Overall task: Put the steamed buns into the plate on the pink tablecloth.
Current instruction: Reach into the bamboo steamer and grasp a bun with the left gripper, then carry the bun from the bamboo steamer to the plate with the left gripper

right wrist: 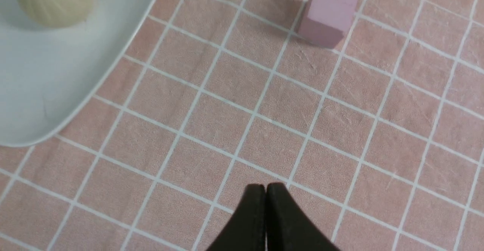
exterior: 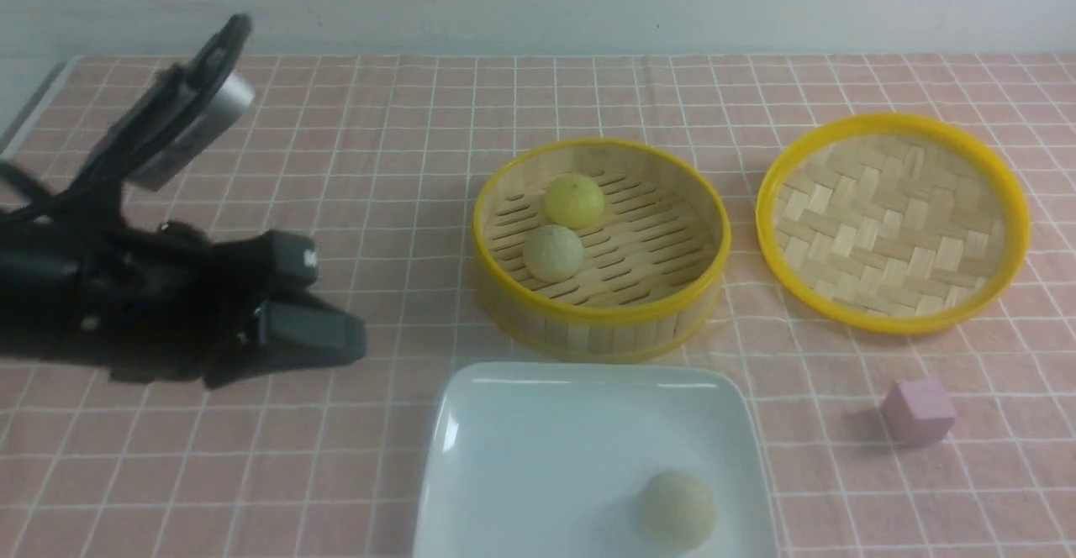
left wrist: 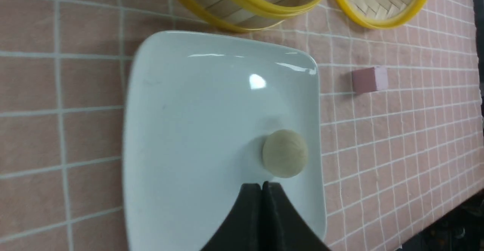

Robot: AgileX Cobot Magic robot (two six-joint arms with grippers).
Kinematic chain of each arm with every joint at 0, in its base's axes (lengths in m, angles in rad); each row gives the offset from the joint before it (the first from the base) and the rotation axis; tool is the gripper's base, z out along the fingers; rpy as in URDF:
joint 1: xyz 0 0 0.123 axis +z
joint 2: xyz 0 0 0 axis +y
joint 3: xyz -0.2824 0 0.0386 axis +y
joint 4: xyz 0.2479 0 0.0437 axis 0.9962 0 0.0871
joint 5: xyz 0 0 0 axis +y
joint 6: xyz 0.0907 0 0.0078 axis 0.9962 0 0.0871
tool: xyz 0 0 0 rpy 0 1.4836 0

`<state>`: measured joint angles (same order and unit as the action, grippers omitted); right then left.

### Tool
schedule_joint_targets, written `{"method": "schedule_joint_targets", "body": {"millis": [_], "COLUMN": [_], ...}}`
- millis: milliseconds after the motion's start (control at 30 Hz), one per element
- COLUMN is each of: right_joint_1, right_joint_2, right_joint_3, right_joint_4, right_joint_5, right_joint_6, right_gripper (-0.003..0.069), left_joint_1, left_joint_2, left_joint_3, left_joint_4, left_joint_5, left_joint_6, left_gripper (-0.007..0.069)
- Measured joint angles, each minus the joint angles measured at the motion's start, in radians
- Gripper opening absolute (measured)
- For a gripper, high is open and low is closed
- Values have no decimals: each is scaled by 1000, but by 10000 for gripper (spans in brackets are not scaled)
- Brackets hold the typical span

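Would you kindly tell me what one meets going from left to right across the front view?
left claw → steamer basket → woven lid. The plate overlaps the basket's span and the pink cube overlaps the lid's, so both are left out.

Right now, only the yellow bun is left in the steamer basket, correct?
No: the front view shows two left in the bamboo steamer basket, the yellow bun and a pale bun.
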<state>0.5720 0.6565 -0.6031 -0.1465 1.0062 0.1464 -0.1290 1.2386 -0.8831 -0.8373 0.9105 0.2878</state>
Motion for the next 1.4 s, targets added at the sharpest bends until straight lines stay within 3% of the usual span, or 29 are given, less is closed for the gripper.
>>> {"method": "schedule_joint_targets", "body": {"millis": [167, 300, 367, 600, 833, 1000, 1133, 1200, 1400], "right_joint_1": [0, 0, 0, 0, 0, 0, 0, 0, 0], "right_joint_2": [0, 0, 0, 0, 0, 0, 0, 0, 0], "right_joint_3": [2, 3, 8, 41, 43, 43, 43, 43, 43], "right_joint_4": [-8, -28, -30, -30, -30, -30, -30, -30, -30], "right_joint_5": [-28, -58, -77, -90, -101, -113, -114, -114, -114], "right_joint_6": [0, 0, 0, 0, 2, 2, 3, 3, 3], "right_gripper": [-2, 6, 8, 18, 25, 31, 38, 40, 46], "left_joint_1": [-157, -275, -312, -384, -397, -397, -397, -397, -397], "left_joint_2": [193, 347, 413, 590, 757, 854, 866, 847, 718], "left_joint_3": [-125, -287, -388, -622, -781, -807, -812, -831, -943], "left_joint_4": [60, 210, 316, 580, 684, 714, 714, 716, 721], "left_joint_5": [-78, -126, -149, -174, -210, -256, -241, -210, 12], "left_joint_6": [-21, -157, -263, -434, -445, -454, -482, -478, -453], "left_gripper": [15, 88, 166, 383, 414, 369, 130, 52, 28]}}
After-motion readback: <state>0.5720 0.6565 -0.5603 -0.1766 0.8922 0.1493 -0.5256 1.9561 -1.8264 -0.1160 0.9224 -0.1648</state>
